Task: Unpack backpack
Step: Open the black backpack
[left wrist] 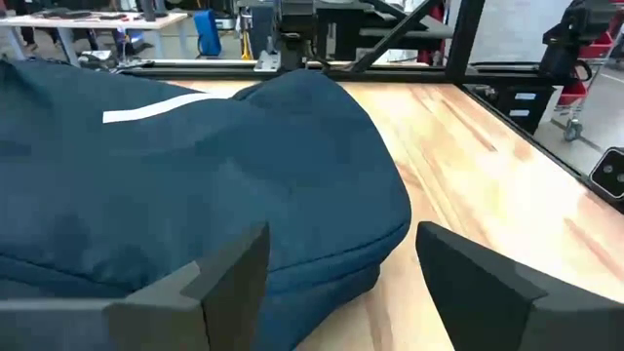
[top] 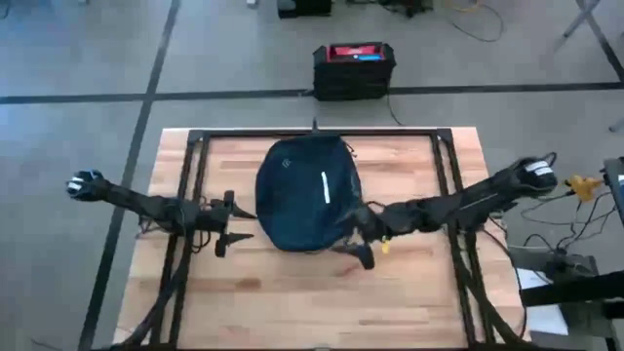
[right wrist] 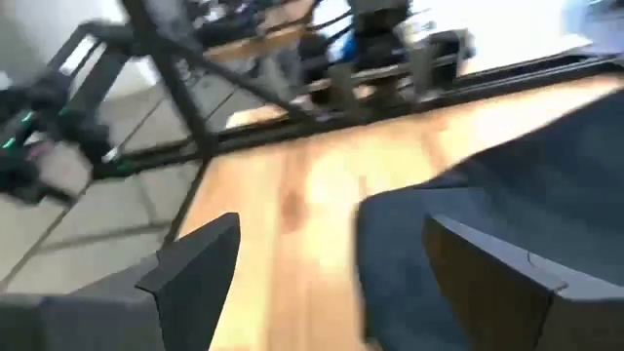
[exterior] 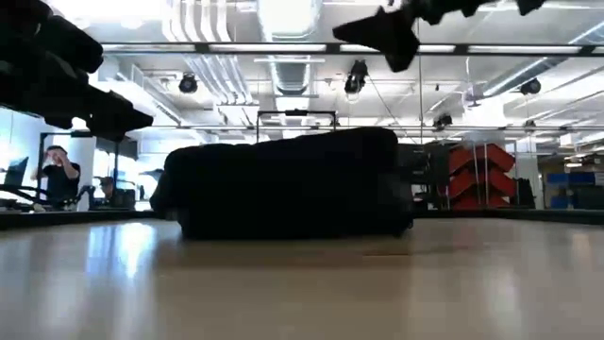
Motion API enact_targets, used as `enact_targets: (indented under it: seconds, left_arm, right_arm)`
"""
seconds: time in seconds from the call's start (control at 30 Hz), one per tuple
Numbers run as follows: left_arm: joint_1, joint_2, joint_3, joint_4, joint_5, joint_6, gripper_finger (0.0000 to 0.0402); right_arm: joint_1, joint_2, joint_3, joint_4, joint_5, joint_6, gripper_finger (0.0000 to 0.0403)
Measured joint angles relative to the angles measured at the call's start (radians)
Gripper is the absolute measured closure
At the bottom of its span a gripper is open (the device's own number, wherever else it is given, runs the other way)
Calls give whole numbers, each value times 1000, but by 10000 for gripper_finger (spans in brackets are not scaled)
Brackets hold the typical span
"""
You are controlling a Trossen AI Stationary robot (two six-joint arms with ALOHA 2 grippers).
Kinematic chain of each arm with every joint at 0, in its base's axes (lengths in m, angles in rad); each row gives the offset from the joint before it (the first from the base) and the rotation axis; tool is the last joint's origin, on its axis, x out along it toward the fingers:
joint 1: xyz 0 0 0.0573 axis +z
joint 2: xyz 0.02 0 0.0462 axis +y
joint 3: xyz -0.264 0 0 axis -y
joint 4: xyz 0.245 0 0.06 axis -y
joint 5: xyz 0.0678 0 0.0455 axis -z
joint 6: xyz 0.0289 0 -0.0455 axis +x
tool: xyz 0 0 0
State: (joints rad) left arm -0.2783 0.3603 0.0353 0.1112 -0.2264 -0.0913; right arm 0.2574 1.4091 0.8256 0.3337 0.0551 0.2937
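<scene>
The dark navy backpack (top: 307, 195) lies flat on its side in the middle of the wooden table, its white stripe (top: 325, 187) facing up. In the low view the backpack (exterior: 283, 184) is a dark mound resting on the tabletop. My left gripper (top: 237, 225) is open just off the bag's left edge; in its wrist view the bag's lower corner (left wrist: 331, 263) sits ahead of the gap between the fingers. My right gripper (top: 364, 237) is open at the bag's near right corner, raised above it (exterior: 389, 38). The backpack (right wrist: 517, 224) fills the right of the right wrist view.
A black box with a red top (top: 353, 68) stands on the floor beyond the table's far edge. Black frame rails (top: 195, 195) (top: 447, 175) run along the table's left and right sides. Bare wood lies near the front edge (top: 312, 302). A person (exterior: 58, 175) stands far off in the room.
</scene>
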Motion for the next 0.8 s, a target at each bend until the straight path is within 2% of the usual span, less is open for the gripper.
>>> enact_targets:
  seconds: [0.17,0.23,0.33,0.47,0.53,0.6,0.73,0.8]
  left_arm:
    - [0,0,0,0,0,0,157]
    - [0,0,0,-1,0,0,157]
    - [0,0,0,-3,0,0,157]
    - [0,0,0,-2,0,0,157]
    - [0,1,0,-2,0,0,157]
    - [0,1,0,-2,0,0,157]
    - [0,0,0,-2,0,0,157]
    - [0,0,0,-1,0,0,157]
  right_arm:
    - [14,131,89,-63,-153,-1,91]
    - [13,175,144,-159,-159,-14,91]
    - [4,221,258,-424,-104,-58,94]
    - [4,270,416,-785,67,-157,112]
    - [4,291,465,-867,125,-210,123]
    - [-1,315,482,-917,130,-241,134]
    - [-3,368,481,-928,135,-274,153]
    - [-3,392,481,-924,183,-295,163]
